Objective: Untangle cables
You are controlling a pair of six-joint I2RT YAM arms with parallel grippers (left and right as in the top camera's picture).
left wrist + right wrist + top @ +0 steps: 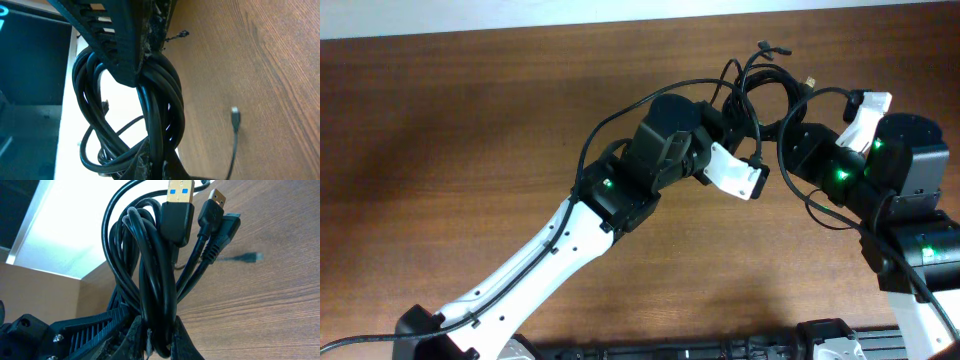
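Bunching cables point(150, 280), seemingly three plugs point(179, 210).

Glossy black plastic-sheathed cables point(150, 280) catch the light against a table point(280, 305) of brown wood, its grain plain under a smooth, matt finish; one plug point(179, 191) ends in gold-toned metal (blue plastic insert).

A brown wood-grain tabletop point(470, 130) fills the overhead view, shadowed darker toward its left; a pale strip point(470, 12) runs beyond its far edge.
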